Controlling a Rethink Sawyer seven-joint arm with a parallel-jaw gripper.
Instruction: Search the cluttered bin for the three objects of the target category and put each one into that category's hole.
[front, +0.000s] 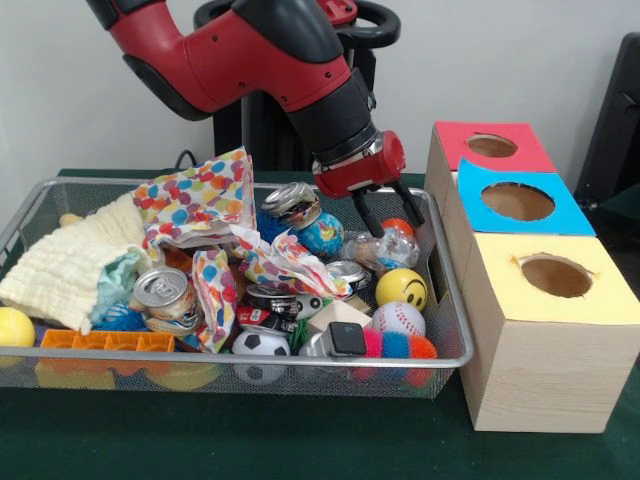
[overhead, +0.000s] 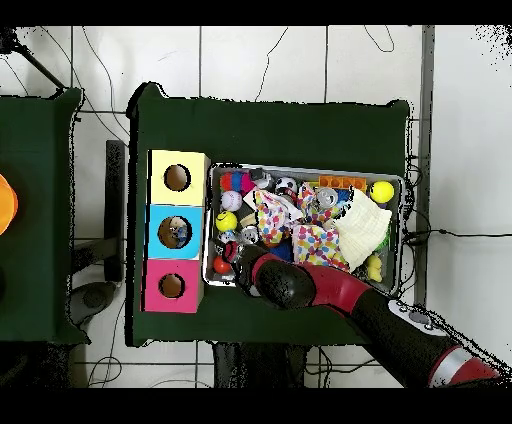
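Gripper (front: 388, 222) fingers straddle a clear bottle (front: 378, 250) at the bin's (front: 452, 300) box-side end, spread apart around it; we cannot tell whether they have pinched it yet, and we do not know which category is wanted. If it is balls, we see candidates close by: an orange ball (front: 399, 226) just behind the gripper, a smiley ball (front: 401, 288), a baseball (front: 398, 318), a soccer ball (front: 260, 343) and a globe ball (front: 322, 235).

We judge the main risk to be a slip: the bottle looks smooth and crumpled, and it lies against a can (front: 349, 273), so a lift could drag neighbours or drop it short of the boxes. The spotted paper (front: 200, 200) and the yellow cloth (front: 70, 265) may hide further targets. The yellow box (front: 545, 340), blue box (front: 520, 205) and red box (front: 490, 147) stand on the bench (front: 250, 440) beside the bin; their holes are small, so a misaligned release could leave an object on a lid.

We can read no writing; the can labels are too blurred.
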